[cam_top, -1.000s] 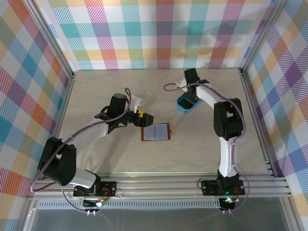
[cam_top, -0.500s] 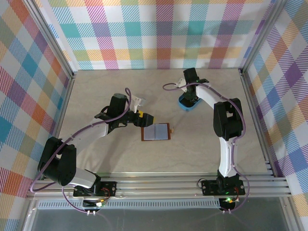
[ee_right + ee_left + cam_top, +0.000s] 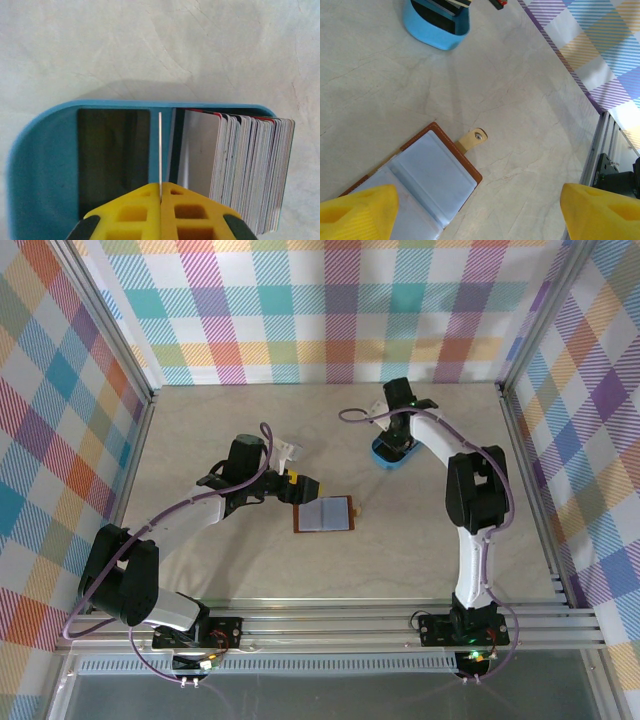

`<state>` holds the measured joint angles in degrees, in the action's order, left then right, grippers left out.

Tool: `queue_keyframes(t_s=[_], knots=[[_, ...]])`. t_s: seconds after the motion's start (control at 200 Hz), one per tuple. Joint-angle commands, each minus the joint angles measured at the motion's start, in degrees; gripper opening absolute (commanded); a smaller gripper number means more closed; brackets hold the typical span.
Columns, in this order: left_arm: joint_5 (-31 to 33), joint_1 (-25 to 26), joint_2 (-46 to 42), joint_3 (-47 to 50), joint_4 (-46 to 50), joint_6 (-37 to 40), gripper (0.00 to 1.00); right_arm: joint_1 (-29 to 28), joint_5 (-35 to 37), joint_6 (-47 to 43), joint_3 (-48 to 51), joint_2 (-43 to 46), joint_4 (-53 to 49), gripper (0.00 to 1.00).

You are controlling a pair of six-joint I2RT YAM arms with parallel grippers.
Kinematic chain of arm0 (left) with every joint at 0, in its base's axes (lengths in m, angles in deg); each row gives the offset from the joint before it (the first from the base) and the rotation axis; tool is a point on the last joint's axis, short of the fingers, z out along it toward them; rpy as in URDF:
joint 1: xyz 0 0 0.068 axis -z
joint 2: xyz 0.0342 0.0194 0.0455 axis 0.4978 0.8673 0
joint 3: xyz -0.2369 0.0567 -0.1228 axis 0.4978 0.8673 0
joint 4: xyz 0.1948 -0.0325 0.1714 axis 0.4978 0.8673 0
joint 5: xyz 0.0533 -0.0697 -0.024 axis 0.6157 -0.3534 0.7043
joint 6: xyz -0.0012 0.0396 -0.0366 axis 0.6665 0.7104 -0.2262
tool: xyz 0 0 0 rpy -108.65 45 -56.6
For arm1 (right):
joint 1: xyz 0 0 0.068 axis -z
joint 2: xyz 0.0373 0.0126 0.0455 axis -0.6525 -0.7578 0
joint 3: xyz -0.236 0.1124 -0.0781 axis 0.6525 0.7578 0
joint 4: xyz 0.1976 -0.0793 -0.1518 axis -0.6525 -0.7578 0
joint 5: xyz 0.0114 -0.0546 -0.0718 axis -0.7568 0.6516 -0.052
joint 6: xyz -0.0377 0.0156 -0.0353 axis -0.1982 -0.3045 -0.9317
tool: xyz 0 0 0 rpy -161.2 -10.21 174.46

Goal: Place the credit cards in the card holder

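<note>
The brown card holder lies open on the table, pale blue lining up, its snap tab pointing right. My left gripper hovers at its upper left corner, yellow fingers spread wide and open. My right gripper is shut on one thin whitish credit card, seen edge-on, above the blue tray. Several more credit cards stand packed in the tray's right half.
The blue tray sits at the back right of the table under the right arm. Checkered walls and an aluminium frame enclose the workspace. Bare table lies in front of the card holder.
The right gripper has shifted slightly at the blue tray. The left arm and the card holder have not moved.
</note>
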<state>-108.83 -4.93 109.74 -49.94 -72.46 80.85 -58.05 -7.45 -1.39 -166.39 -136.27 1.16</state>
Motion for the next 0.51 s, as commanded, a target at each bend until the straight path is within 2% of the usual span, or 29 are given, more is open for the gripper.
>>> queue_keyframes(t_s=[0.0, 0.125, 0.225, 0.315, 0.4, 0.5], knots=[[0.36, -0.58, -1.39, -1.91, 0.47, -0.55, 0.85, -0.15, -8.9, 6.01, 2.12, 8.68, -1.8, 0.0], [1.29, -0.67, -3.18, -2.16, 0.51, -3.45, 0.85, -0.66, -16.52, 9.38, 11.83, 20.37, 4.97, 0.0], [3.24, -0.84, -4.9, -3.42, 1.69, -8.51, 0.84, -2.26, -19.62, 8.66, 21.13, 30.62, 11.62, 0.0], [4.13, -1.19, -6.69, -5.3, 1.4, -15.76, 0.82, -5.59, -23.28, 2.87, 33.15, 42.12, 22.55, 0.0], [5.55, -1.2, -8.23, -7.44, 2.0, -21.66, 0.79, -8.68, -28.34, -6.32, 44.96, 52.4, 34.42, 0.0], [5.86, -1.2, -10.21, -9.54, 3.04, -28.66, 0.77, -12.48, -27.37, -14.11, 51.54, 59.8, 38.75, 0.0]])
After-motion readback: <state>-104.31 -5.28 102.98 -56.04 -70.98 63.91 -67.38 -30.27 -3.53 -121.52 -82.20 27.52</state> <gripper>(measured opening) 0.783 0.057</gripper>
